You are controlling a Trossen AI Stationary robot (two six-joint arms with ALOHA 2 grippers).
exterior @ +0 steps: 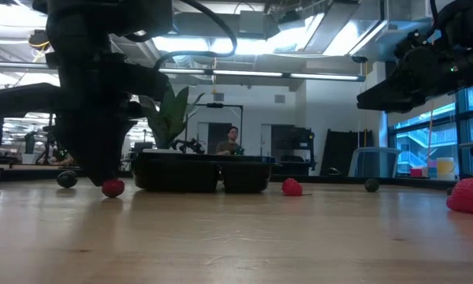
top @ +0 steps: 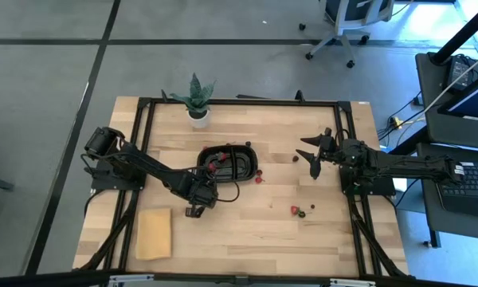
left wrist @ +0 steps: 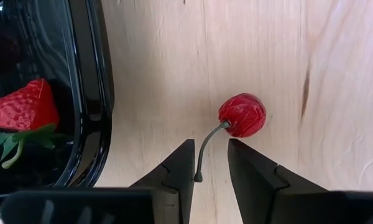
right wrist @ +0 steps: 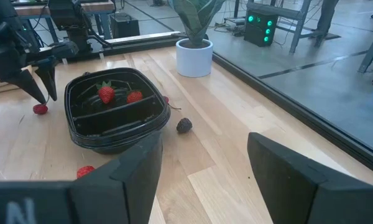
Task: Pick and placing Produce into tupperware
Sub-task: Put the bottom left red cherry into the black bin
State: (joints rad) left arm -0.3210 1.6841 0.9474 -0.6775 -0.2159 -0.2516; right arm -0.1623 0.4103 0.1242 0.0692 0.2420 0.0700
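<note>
The glossy red cherry (left wrist: 243,114) lies on the wooden table (top: 247,239) just outside the front rim of the black oval two-compartment plastic tray (top: 237,162), near the table's middle. The left gripper (left wrist: 210,163) stands over it, its fingers slightly apart around the thin stem, nothing clamped. Closing on the stem alone could let the cherry swing or slip free. The right gripper (right wrist: 202,177) waits, spread wide, near the right edge. No writing is legible.

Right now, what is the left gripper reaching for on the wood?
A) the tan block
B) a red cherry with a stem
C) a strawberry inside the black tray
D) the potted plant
B: in the left wrist view the left gripper has its fingers on either side of the stem of a red cherry lying on the wooden table, outside the black tray.
</note>
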